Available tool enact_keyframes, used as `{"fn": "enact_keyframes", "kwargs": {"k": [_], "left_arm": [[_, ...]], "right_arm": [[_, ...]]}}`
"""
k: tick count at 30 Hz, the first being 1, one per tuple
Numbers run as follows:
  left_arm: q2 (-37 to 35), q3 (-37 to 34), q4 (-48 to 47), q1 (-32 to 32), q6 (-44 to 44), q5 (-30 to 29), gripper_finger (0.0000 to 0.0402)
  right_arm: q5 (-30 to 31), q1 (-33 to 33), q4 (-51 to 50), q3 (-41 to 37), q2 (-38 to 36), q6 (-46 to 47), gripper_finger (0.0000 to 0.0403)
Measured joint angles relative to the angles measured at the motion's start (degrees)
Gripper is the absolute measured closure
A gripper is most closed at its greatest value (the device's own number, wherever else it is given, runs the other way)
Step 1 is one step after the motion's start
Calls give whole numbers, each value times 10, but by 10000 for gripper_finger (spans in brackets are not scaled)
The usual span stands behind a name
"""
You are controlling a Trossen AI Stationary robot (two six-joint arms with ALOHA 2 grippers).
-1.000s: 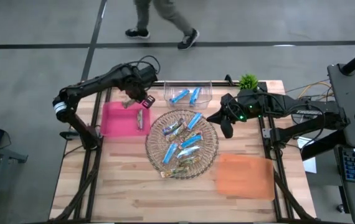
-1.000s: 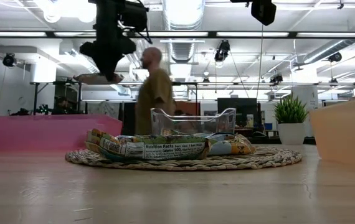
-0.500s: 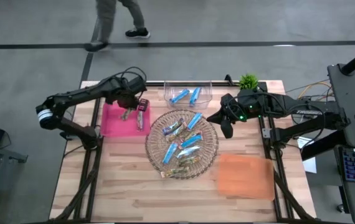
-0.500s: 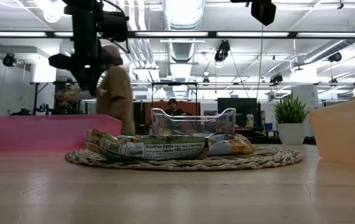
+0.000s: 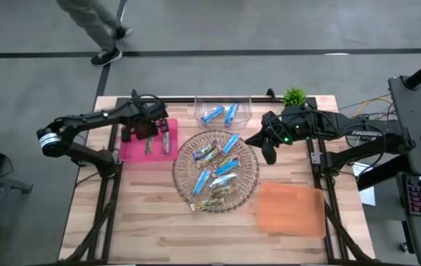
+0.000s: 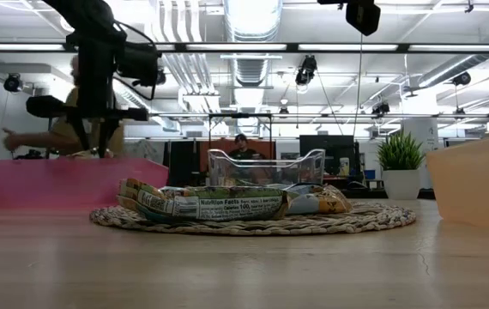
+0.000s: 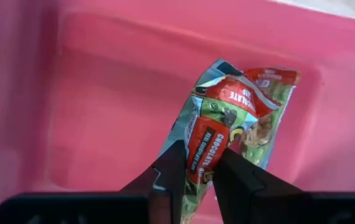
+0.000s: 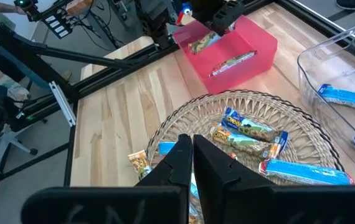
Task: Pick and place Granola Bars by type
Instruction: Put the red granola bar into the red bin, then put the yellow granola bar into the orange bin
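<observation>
Granola bars: two in the pink bin [image 5: 133,144], one [image 7: 227,134] pinched by left fingers [image 7: 193,177]; right fingers [image 8: 192,155] clenched; tray count unclear.

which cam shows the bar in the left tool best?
Left wrist view: the green-and-red bar fills the frame, pinched in the left tool over the pink bin. High and right wrist views show it small; in the low view it can't be made out.

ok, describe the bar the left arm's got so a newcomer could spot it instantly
Find the pink bin at the table's back-left, beside the round wicker tray. The left gripper hangs inside it, jaws pinched on a green-and-red granola bar with "chocolate" on its red band. Another bar lies loose in the bin; this is the only one clamped in jaws.
</observation>
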Motion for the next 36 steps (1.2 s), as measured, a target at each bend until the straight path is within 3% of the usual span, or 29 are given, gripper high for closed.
{"fn": "enact_keyframes", "kwargs": {"k": [12,24,31,36], "left_arm": [[1,-21,56,3,5,34,343],[1,-21,71,10,44,40,281],[1,-21,71,10,85,41,281],[1,-21,71,10,105,59,309]], "right_arm": [[0,0,0,0,0,-9,394],[0,0,0,0,0,-11,394],[0,0,0,0,0,-11,394],[0,0,0,0,0,-11,394]]}}
